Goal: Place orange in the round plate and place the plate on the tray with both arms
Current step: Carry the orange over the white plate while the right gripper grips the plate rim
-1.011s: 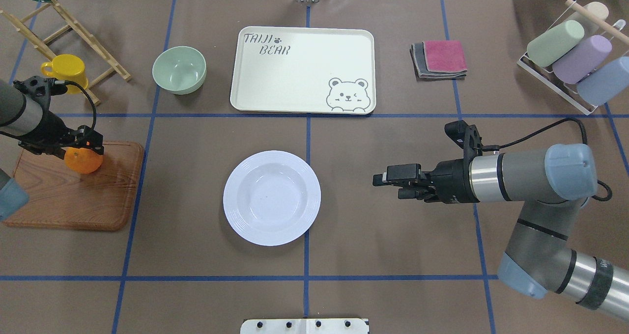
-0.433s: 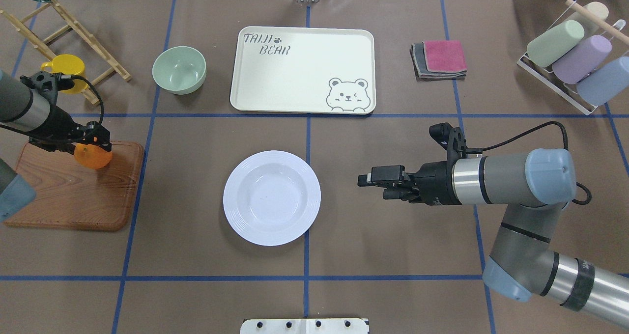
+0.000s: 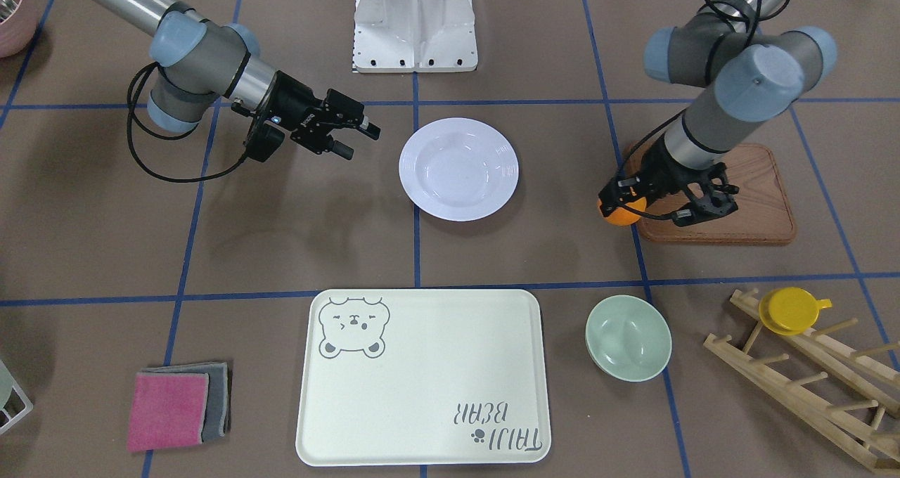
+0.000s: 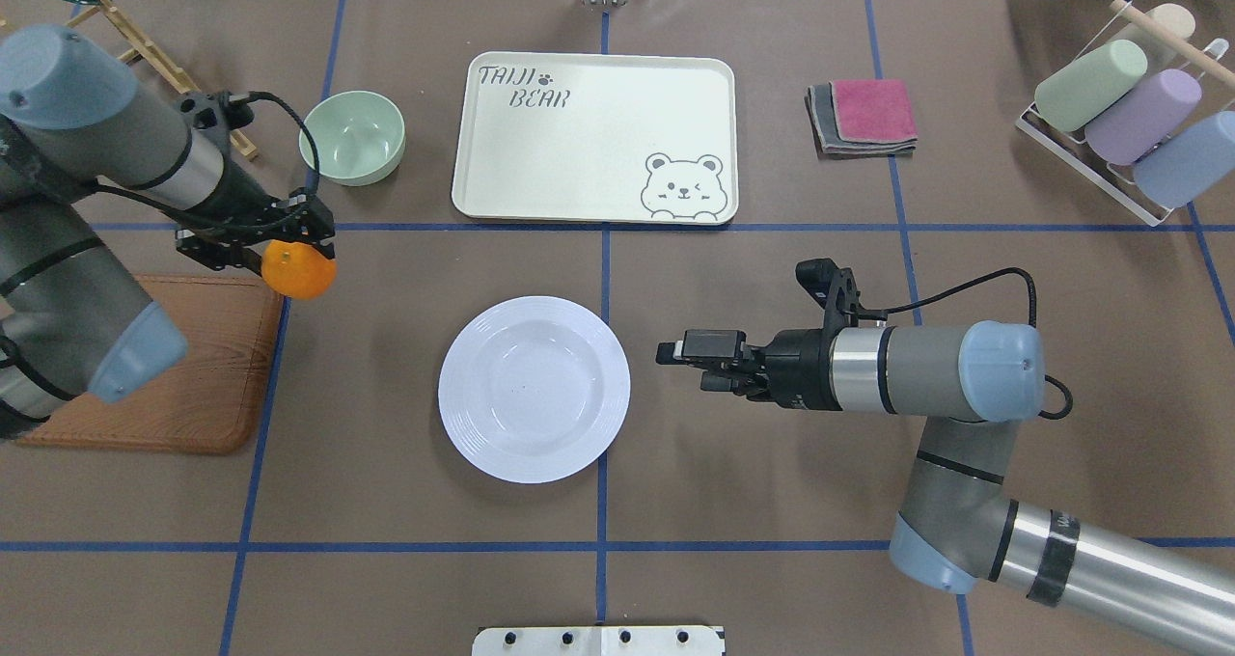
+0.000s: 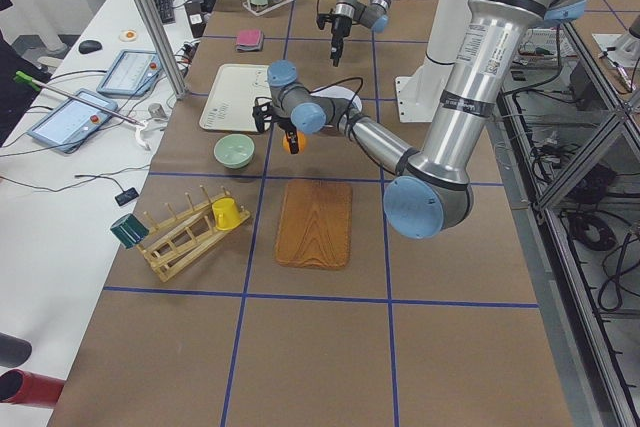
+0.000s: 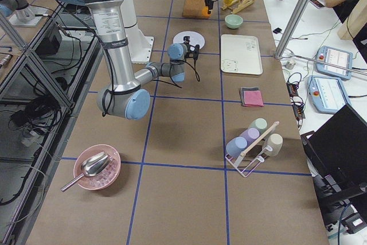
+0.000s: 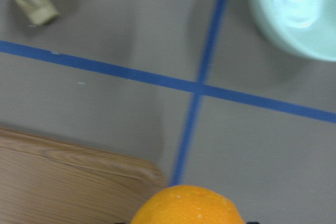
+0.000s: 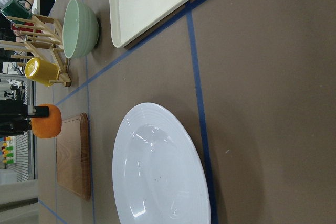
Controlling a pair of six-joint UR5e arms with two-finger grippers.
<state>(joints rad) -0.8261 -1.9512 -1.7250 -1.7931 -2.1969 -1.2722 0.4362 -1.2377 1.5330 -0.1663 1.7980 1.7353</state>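
At the far left of the overhead view a wooden board [image 4: 164,386] lies on the surface [image 4: 772,502]. Just past its far right corner the left tool [image 4: 294,248] is clamped on the orange [image 4: 301,270], one finger on either side. It holds the fruit in the air over bare surface rather than over the board. The left wrist view shows the fruit at its lower edge, with the board's corner and a crossing of blue tape lines beneath. That raised hold looks meant to carry the fruit clear of the board's edge on its way right. A green bowl [image 4: 352,137] sits on the far side, near the tool but apart from it, and has no part in the job.

Right of that, near the middle, the plate [image 4: 534,389] sits empty and flat on the surface, well apart from the orange. On the far side of it the tray [image 4: 593,135] lies bare, one long side facing the plate, so the later move goes straight away from the robot.

Right again, the right tool [image 4: 687,367] slants downward, well above the surface, fingers apart and holding nothing. It points at the plate's right rim, near it without touching. I judge it is placed there to take that rim once the fruit is in, leaving the opposite rim to the left tool. Folded cloths [image 4: 864,116] lie to the right of the tray.
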